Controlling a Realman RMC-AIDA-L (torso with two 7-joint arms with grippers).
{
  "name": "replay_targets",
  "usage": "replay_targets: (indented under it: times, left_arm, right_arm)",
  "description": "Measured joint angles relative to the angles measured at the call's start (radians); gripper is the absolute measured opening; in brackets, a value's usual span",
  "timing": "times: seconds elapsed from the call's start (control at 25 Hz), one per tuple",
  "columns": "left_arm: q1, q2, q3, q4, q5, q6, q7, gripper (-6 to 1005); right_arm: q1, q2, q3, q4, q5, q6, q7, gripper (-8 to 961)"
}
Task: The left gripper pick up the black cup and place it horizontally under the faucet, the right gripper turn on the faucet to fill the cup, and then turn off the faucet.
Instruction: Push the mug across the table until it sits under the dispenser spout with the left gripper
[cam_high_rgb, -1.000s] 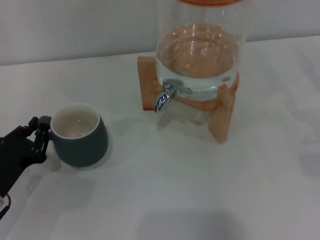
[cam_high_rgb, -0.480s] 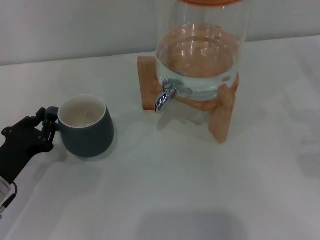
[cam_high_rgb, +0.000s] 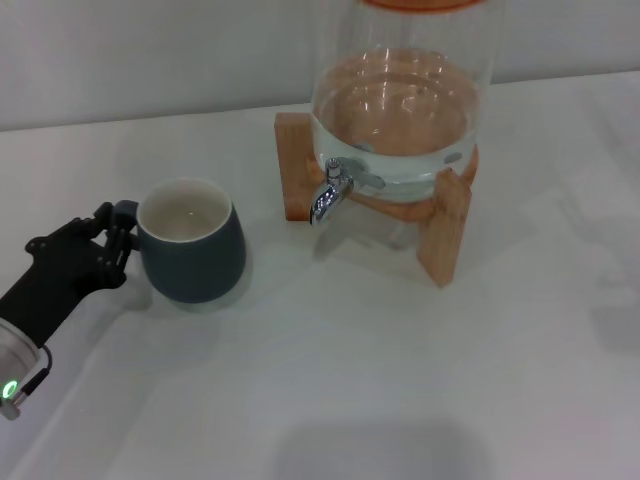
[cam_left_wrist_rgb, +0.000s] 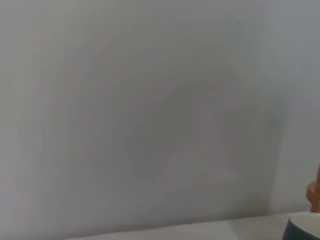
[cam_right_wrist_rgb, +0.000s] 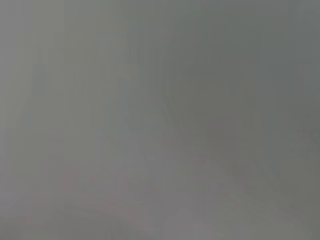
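Note:
The black cup (cam_high_rgb: 193, 252) stands upright, dark outside and cream inside, left of the dispenser in the head view. My left gripper (cam_high_rgb: 115, 240) is shut on the cup's small handle at its left side; its silver wrist with a green light reaches to the lower left. The chrome faucet (cam_high_rgb: 328, 196) sticks out from the glass water dispenser (cam_high_rgb: 405, 100), to the right of the cup and apart from it. A corner of the cup (cam_left_wrist_rgb: 302, 227) shows in the left wrist view. The right gripper is out of view.
The dispenser holds water and rests on a wooden stand (cam_high_rgb: 440, 215) on the white table (cam_high_rgb: 330, 370). A pale wall runs behind the table. The right wrist view shows only a grey blur.
My left gripper has carried the cup to the right and a little farther back, toward the faucet. The dispenser and faucet have not moved.

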Motion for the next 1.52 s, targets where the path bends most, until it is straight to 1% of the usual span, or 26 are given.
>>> replay_targets:
  times: [0.48,1.24,1.52]
  left_arm:
    - [-0.054,-0.001,0.0,-0.026,0.036,0.031,-0.009,189]
    - [-0.133,-0.001,0.0,-0.038,0.154,0.105,-0.086,189]
    - [-0.17,-0.005,0.0,-0.052,0.183,0.118,-0.087,188]
  right_arm:
    - [0.001,0.0,0.0,0.0,0.0,0.013,0.003,809]
    - [0.008,0.0,-0.002,0.0,-0.003,0.015,0.001,809]
    - [0.008,0.0,-0.002,0.0,-0.003,0.014,-0.001,809]
